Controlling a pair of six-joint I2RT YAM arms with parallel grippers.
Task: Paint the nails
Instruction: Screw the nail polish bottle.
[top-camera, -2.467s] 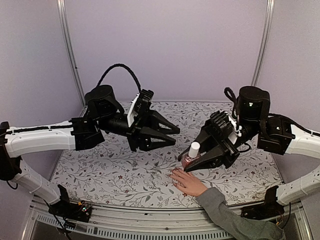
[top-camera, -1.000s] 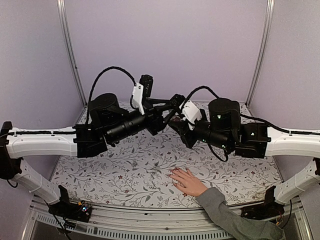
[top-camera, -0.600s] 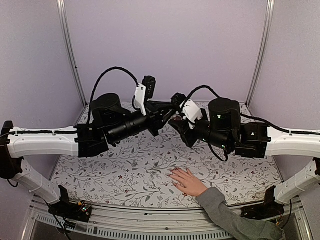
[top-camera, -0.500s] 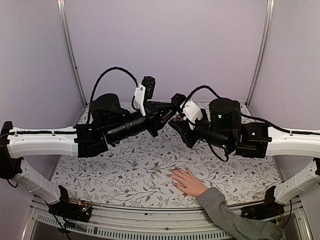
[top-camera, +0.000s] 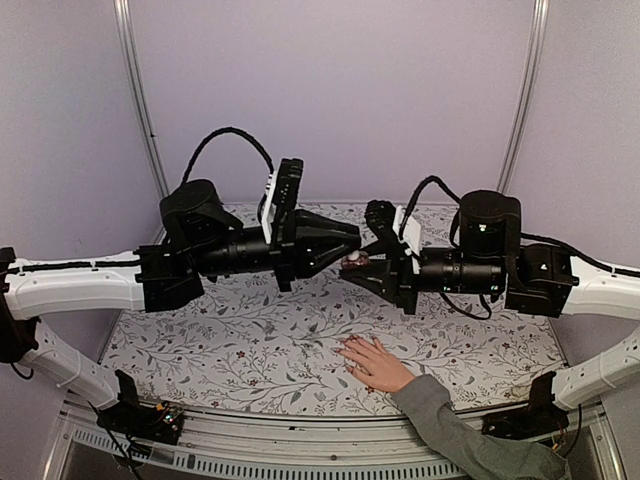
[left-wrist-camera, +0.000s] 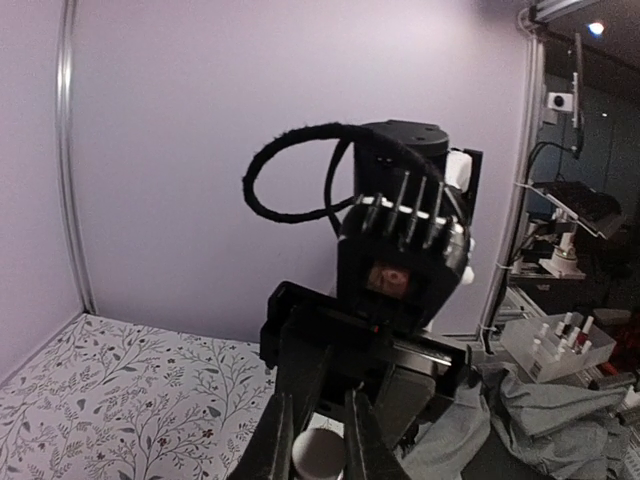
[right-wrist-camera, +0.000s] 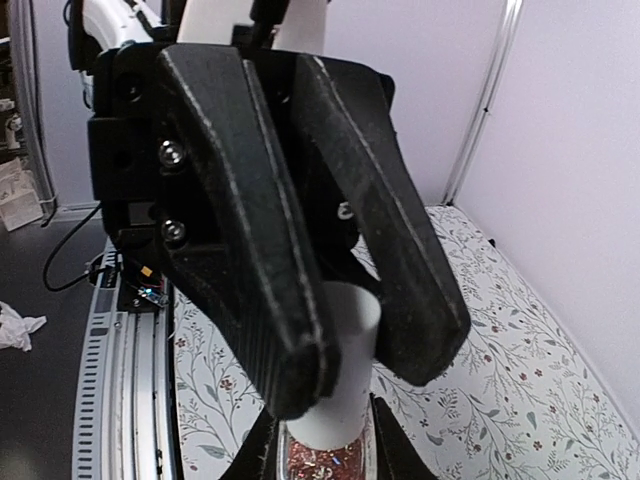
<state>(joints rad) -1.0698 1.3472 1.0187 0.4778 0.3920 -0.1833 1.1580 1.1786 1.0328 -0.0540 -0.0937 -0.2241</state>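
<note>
A small polish bottle (top-camera: 356, 262) with red glitter (right-wrist-camera: 325, 462) and a white cap (right-wrist-camera: 343, 366) hangs in the air between both arms, above the floral table (top-camera: 230, 340). My right gripper (right-wrist-camera: 322, 455) is shut on the bottle's glass body. My left gripper (top-camera: 349, 251) comes from the opposite side and is shut on the white cap (left-wrist-camera: 318, 452). A light-skinned hand (top-camera: 376, 366) with a grey sleeve lies flat on the table below the grippers. Its nails (top-camera: 345, 349) are tiny, at the fingertips pointing left.
Metal frame posts (top-camera: 137, 100) stand at the back corners against lilac walls. In the left wrist view, a rack of small bottles (left-wrist-camera: 555, 345) and a grey cloth (left-wrist-camera: 530, 420) lie beyond the table's right side.
My left gripper has closed on the cap. My right gripper, with the bottle, has dropped lower and shifted a little to the left. The hand has not moved.
</note>
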